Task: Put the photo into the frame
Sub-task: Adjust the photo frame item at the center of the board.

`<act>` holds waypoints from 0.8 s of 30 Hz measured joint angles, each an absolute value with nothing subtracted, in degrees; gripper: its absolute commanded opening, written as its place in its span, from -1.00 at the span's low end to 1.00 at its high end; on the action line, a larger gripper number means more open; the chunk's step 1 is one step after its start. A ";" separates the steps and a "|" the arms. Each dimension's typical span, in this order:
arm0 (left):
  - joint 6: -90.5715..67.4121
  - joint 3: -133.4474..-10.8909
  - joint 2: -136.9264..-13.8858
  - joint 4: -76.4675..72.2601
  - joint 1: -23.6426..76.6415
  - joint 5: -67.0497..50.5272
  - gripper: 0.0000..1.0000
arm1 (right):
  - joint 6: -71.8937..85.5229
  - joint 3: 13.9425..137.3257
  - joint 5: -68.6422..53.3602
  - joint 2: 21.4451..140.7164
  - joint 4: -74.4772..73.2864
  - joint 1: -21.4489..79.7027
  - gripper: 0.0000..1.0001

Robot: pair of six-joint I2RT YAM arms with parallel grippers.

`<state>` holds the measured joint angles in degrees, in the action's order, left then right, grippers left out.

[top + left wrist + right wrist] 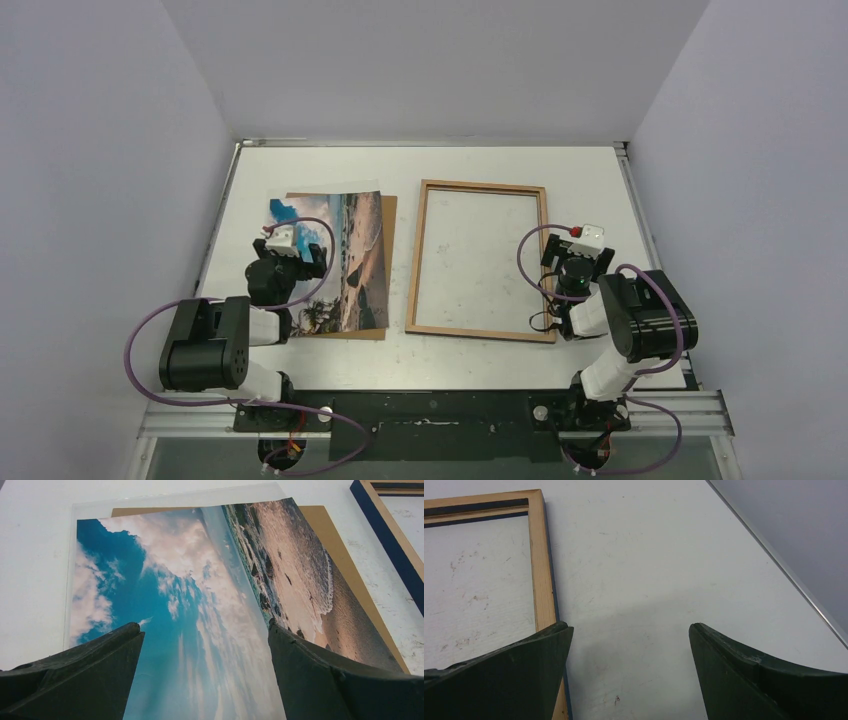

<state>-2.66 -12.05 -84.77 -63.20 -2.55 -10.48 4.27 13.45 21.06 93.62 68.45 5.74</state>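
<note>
at the pickup step, left hand (202,627) gaping empty over the photo (200,580) on a brown board (390,215) left of the frame (483,186), right hand (629,627) open too, likely needing an edge pinch next.

Top cam: high, behind arm bases (262,388), looks down on whole bench (480,360), bases at 6 o'clock. Left wrist cam: low, close over photo (200,605), frame (390,540) corner at 2 o'clock. Right wrist cam: close over bench, frame edge at 10 o'clock. Frame shows in all three.
</note>
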 measured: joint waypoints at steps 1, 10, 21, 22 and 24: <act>-2.66 -12.05 -84.77 -63.22 -2.48 -10.48 0.93 | 4.27 13.45 21.06 93.62 68.45 5.74 0.79; -2.63 -12.05 -84.77 -63.22 -2.39 -10.28 0.93 | 4.03 13.61 22.09 93.14 67.31 6.61 0.79; -2.50 -12.05 -84.77 -63.22 -2.39 -10.31 0.93 | 9.32 25.91 26.94 75.88 43.94 11.84 0.80; -2.50 -12.05 -84.77 -63.22 -2.39 -10.28 0.93 | 10.46 27.38 25.82 74.98 41.67 11.55 0.79; -2.52 -12.05 -84.77 -63.22 -2.39 -10.28 0.93 | 13.34 33.65 22.26 74.91 35.03 11.07 0.79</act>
